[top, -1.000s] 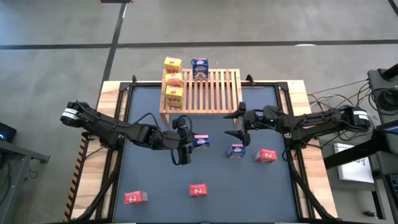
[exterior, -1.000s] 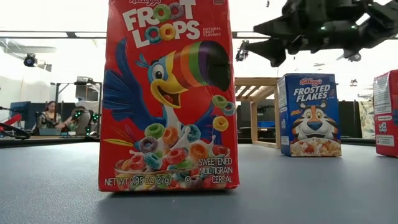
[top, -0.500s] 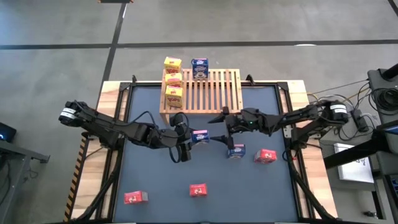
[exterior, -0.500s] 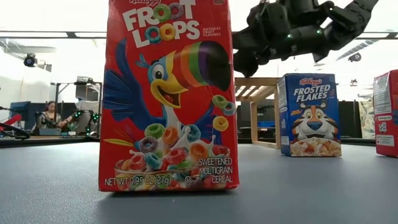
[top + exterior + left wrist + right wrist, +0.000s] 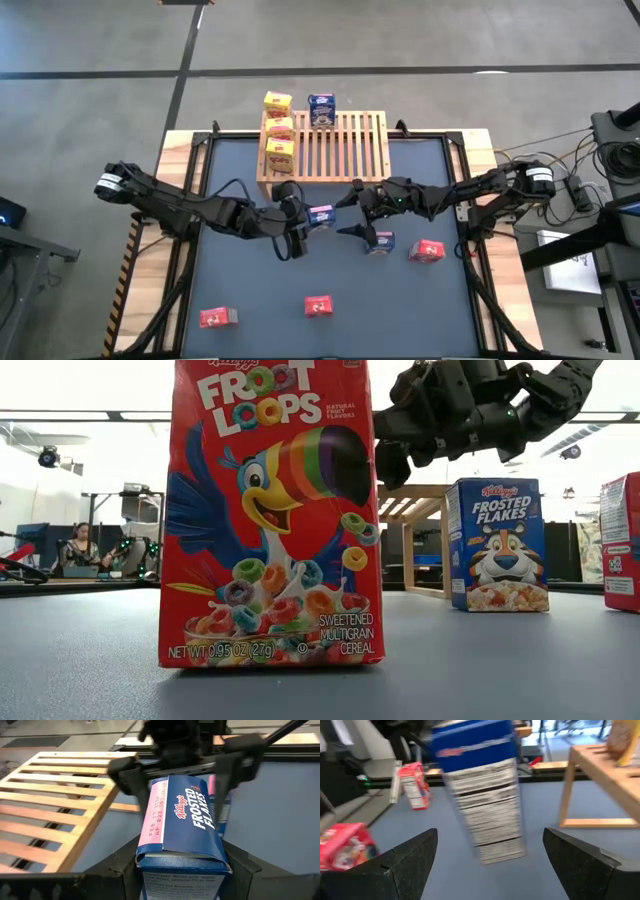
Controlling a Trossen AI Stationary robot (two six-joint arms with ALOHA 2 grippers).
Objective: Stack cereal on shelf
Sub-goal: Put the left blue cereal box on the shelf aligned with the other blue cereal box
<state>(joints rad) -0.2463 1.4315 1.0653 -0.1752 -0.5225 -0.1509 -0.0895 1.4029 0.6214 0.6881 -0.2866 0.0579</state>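
My left gripper (image 5: 304, 223) is shut on a blue cereal box (image 5: 321, 215) and holds it above the table's middle. That box fills the middle of the left wrist view (image 5: 181, 817). My right gripper (image 5: 351, 211) stands open just right of it, one finger on either side of the box's free end (image 5: 481, 795), without touching. A second blue box (image 5: 379, 242) stands upright on the mat below my right gripper. The wooden slatted shelf (image 5: 345, 150) stands at the far edge. It carries three yellow boxes (image 5: 280, 128) and one blue box (image 5: 321, 108). My left gripper pinches the blue box between its two fingers (image 5: 112, 870), at the box's end nearest the wrist (image 5: 175, 862). The fingers come from the table's left, slanting slightly down, and lie along the box. The box is lifted clear of the mat, and its free end points toward my right gripper.
Red cereal boxes stand on the dark mat: one at the right (image 5: 427, 251), one near the front middle (image 5: 318, 306), one at the front left (image 5: 218, 317). In the low view the front-middle red box (image 5: 270, 510) hides much of the table. People sit in the room behind.
My right gripper has moved toward the table's left, from beside the shelf's right end to the free end of the blue box that my left gripper holds. Its fingers now straddle that end. My left gripper has kept its place and its hold.
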